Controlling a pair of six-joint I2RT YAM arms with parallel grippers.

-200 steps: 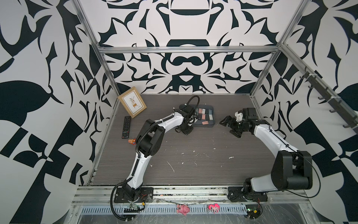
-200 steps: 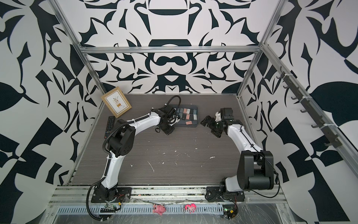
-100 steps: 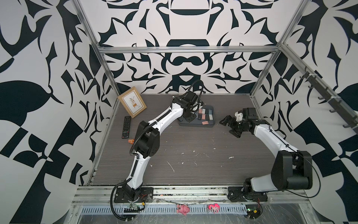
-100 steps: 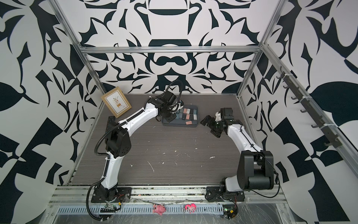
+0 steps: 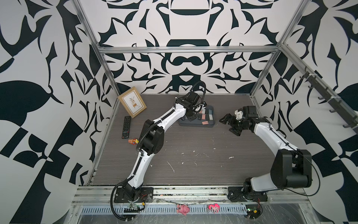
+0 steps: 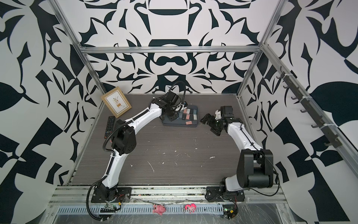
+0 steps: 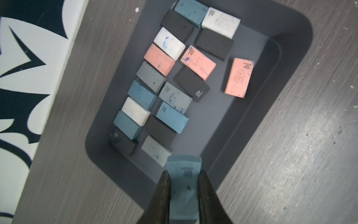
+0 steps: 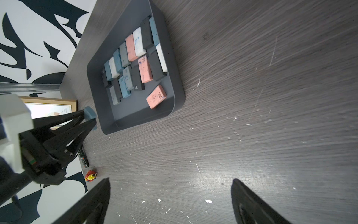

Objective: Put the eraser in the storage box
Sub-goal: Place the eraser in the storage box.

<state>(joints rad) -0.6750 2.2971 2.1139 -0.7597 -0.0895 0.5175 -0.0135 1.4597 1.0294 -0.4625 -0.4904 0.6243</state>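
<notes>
Shows the left tool [image 7: 183,174] pinching a blue eraser [image 7: 184,163] at lower centre of the left wrist frame, above the corner rim of the storage box [image 7: 213,126] and not yet set down. Shows the right tool [image 8: 170,182] spread wide and empty over the table [image 8: 271,97], well apart from the box. Puts the task near its end, by this layout: grasp and carry done, lowering and release left. Shows other erasers [image 7: 197,64] in two rows inside the box, with one pink eraser [image 7: 239,77] lying apart. Reads "4B" on the held eraser and on several boxed ones; leaves the small line above it unread, too fine.
</notes>
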